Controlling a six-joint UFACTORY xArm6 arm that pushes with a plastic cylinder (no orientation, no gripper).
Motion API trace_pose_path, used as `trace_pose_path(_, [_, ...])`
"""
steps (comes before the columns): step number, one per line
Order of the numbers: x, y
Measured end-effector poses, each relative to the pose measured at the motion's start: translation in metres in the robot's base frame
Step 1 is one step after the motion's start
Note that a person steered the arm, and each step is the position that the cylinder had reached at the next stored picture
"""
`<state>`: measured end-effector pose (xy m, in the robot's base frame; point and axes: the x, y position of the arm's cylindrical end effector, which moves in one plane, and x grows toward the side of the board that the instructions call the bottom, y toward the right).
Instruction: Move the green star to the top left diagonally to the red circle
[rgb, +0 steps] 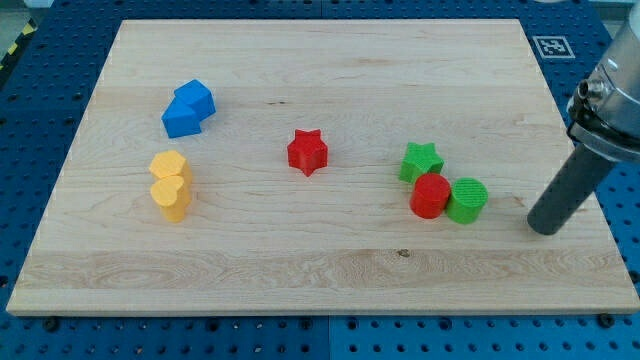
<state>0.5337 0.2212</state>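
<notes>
The green star (421, 161) lies on the wooden board at the view's right of centre. It touches the red circle (430, 195), sitting just above and slightly left of it. A green circle (466, 200) touches the red circle on its right. My tip (544, 226) rests on the board to the right of these three blocks, about 80 pixels from the green circle and a little lower than it. The rod rises up and to the right out of the view.
A red star (307, 152) lies near the board's middle. A blue block (188, 108) sits at upper left, and a yellow block (171, 184) below it. The board's right edge (600, 200) runs close to my tip.
</notes>
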Motion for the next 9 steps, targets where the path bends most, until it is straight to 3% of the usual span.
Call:
trace_pose_path(2, [-0.077, -0.081])
trace_pose_path(5, [-0.068, -0.123])
trace_pose_path(7, [-0.118, -0.140])
trace_pose_path(9, [-0.124, -0.137])
